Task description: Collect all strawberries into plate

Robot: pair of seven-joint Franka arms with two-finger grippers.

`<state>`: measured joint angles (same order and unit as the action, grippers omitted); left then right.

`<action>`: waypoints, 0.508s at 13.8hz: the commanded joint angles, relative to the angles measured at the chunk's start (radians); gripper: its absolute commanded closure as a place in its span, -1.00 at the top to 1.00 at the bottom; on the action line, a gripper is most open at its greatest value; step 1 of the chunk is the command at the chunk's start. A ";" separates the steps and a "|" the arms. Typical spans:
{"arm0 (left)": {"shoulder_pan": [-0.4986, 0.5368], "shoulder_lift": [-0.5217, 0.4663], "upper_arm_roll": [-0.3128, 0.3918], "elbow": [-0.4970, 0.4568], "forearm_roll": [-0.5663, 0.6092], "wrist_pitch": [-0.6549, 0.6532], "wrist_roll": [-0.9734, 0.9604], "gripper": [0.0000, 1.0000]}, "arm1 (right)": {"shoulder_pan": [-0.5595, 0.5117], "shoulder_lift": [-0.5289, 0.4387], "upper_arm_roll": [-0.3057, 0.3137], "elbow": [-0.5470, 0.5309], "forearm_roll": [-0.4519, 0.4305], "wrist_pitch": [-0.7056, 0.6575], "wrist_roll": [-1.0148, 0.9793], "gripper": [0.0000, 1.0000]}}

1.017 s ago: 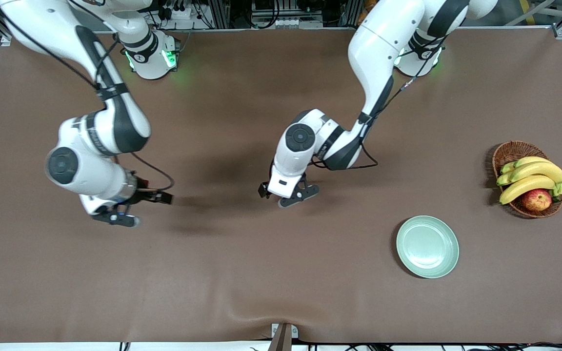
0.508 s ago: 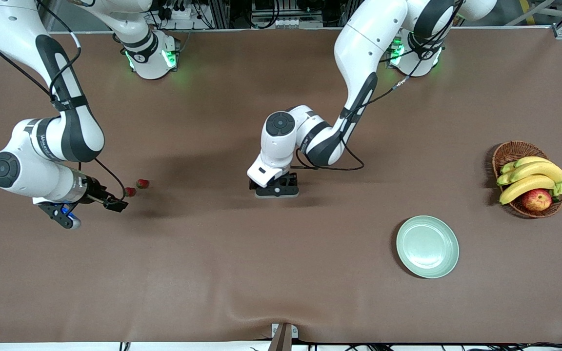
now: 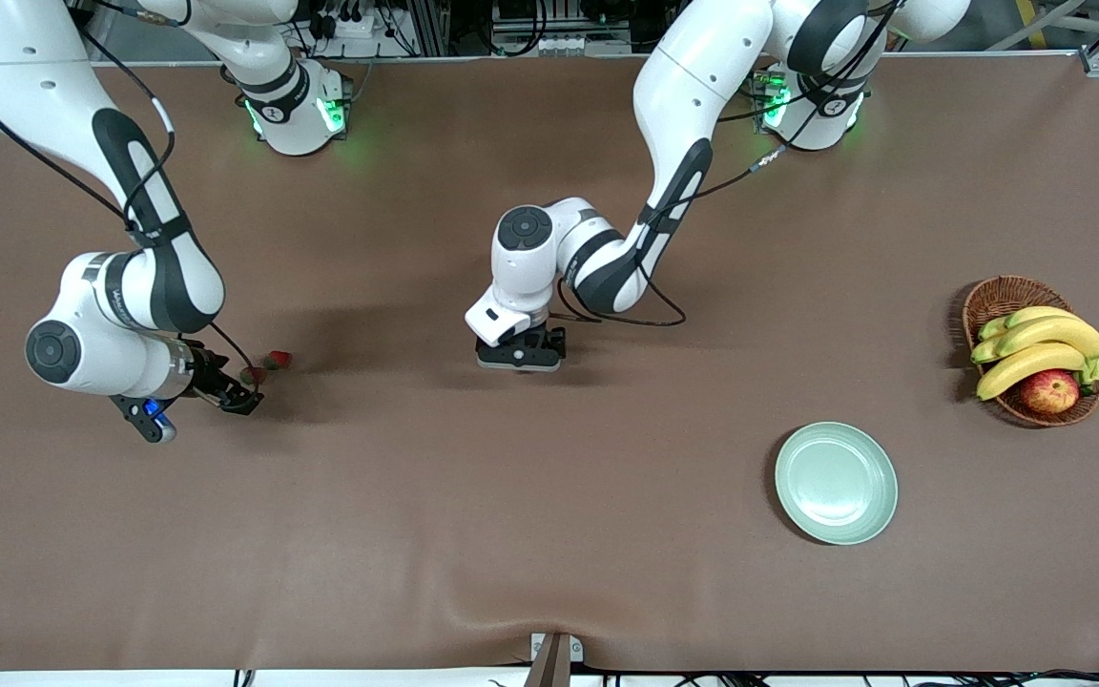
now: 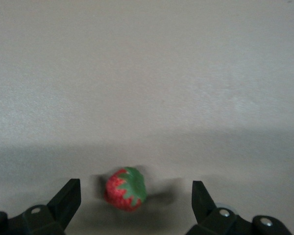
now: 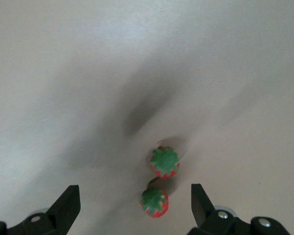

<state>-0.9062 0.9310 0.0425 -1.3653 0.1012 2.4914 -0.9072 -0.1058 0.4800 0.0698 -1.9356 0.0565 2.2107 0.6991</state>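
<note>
The brown cloth-covered desk [image 3: 549, 534] is seen from above with both arms reaching out over it. The left gripper [image 3: 519, 355] is held low over the middle of the desk, pointing down. In the left wrist view its jaws are spread wide apart, and one small red strawberry with a green leafy cap [image 4: 126, 189] lies on the desk between the two black fingertips [image 4: 66, 199], touched by neither. In the front view this berry is hidden under the gripper.

The right gripper [image 3: 225, 391] is held low over the desk toward the right arm's end. In the right wrist view its jaws are likewise wide open and empty. Two more small red strawberries with green caps are seen there, the first berry [image 5: 164, 162] and the second berry [image 5: 154, 201], lying just beside each other on the desk between the open fingertips [image 5: 64, 204]. In the front view the pair [image 3: 268, 364] shows at the tip of this gripper.

The round pale mint-green plate [image 3: 836, 483] sits empty toward the left arm's end, nearer to the front camera than the grippers and well apart from all three berries. A brown wicker basket [image 3: 1007, 296] holding yellow bananas [image 3: 1041, 345] and a red-yellow apple [image 3: 1048, 390] stands near the plate, closer to the desk's end.
</note>
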 commanded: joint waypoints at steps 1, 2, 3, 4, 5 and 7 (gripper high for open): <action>-0.007 0.018 0.020 0.026 0.032 0.007 -0.006 1.00 | -0.023 0.023 -0.001 -0.006 -0.018 0.009 0.023 1.00; -0.007 0.018 0.019 0.025 0.049 0.007 -0.007 1.00 | -0.025 0.023 -0.001 -0.006 -0.018 0.007 0.023 1.00; -0.007 0.018 0.019 0.025 0.064 0.007 -0.012 1.00 | -0.023 0.028 -0.001 -0.006 -0.018 0.007 0.023 0.99; -0.007 0.018 0.019 0.025 0.065 0.007 -0.012 1.00 | -0.023 0.035 -0.001 -0.006 -0.018 0.007 0.023 0.96; -0.007 0.018 0.017 0.025 0.065 0.007 -0.012 0.99 | -0.025 0.038 -0.001 -0.005 -0.018 0.009 0.023 0.91; -0.008 0.018 0.017 0.023 0.065 0.007 -0.019 -0.04 | -0.025 0.048 -0.002 -0.006 -0.018 0.006 0.023 0.86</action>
<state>-0.9066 0.9341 0.0537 -1.3643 0.1379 2.4921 -0.9060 -0.1153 0.5230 0.0557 -1.9357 0.0565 2.2138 0.7001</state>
